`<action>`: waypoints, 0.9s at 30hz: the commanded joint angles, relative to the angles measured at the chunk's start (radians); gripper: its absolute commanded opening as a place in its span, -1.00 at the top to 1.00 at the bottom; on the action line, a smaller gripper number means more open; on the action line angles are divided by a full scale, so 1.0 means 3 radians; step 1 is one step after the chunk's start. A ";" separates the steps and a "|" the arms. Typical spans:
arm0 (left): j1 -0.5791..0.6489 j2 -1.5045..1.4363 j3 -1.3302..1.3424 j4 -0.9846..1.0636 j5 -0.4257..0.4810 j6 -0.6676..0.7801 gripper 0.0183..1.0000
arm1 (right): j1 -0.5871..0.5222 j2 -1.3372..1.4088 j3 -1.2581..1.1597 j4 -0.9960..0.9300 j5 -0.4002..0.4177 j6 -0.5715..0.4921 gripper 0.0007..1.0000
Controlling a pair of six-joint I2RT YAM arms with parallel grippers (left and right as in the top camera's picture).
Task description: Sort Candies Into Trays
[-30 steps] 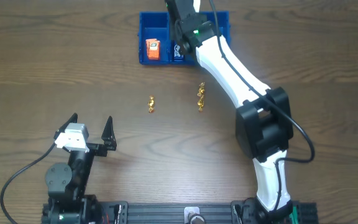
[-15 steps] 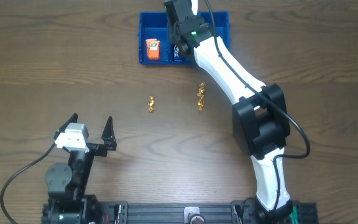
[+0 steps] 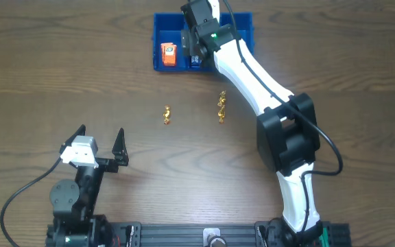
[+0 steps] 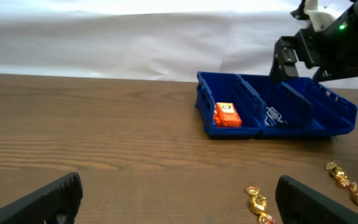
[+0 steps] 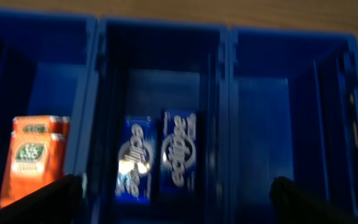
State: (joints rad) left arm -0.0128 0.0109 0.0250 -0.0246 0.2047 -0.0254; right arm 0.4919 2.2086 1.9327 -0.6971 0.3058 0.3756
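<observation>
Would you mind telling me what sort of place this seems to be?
Probably a robotics lab or test bench: the left arm and right arm stand at a wood-grain table, a blue tray holds an orange pack, and a plain white backdrop closes off the far side.

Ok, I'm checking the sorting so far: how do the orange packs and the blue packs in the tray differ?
The orange packs sit in an end compartment of the tray; the blue packs sit in the middle one. The orange packs seem to overlap, while the blue packs lie side by side. The orange packs look wider than the slim blue packs. Both are pairs lying flat.
</observation>
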 commanded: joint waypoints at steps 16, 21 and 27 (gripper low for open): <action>0.0020 -0.0015 -0.0067 -0.0104 0.0060 0.0011 -1.00 | 0.0947 -0.0009 -0.0272 -0.0938 -0.0540 0.0846 -1.00; 0.0020 -0.0015 -0.0067 -0.0104 0.0060 0.0011 -1.00 | 0.1030 0.0305 -0.0272 -0.0890 -0.0539 0.0999 -1.00; 0.0020 -0.0015 -0.0067 -0.0104 0.0058 0.0011 -1.00 | 0.1031 0.0538 -0.0272 -0.0738 -0.0576 0.1033 -1.00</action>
State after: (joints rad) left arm -0.0128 0.0109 0.0250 -0.0246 0.2047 -0.0250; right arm 0.8047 2.3352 1.8580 -0.9230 0.1299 0.6582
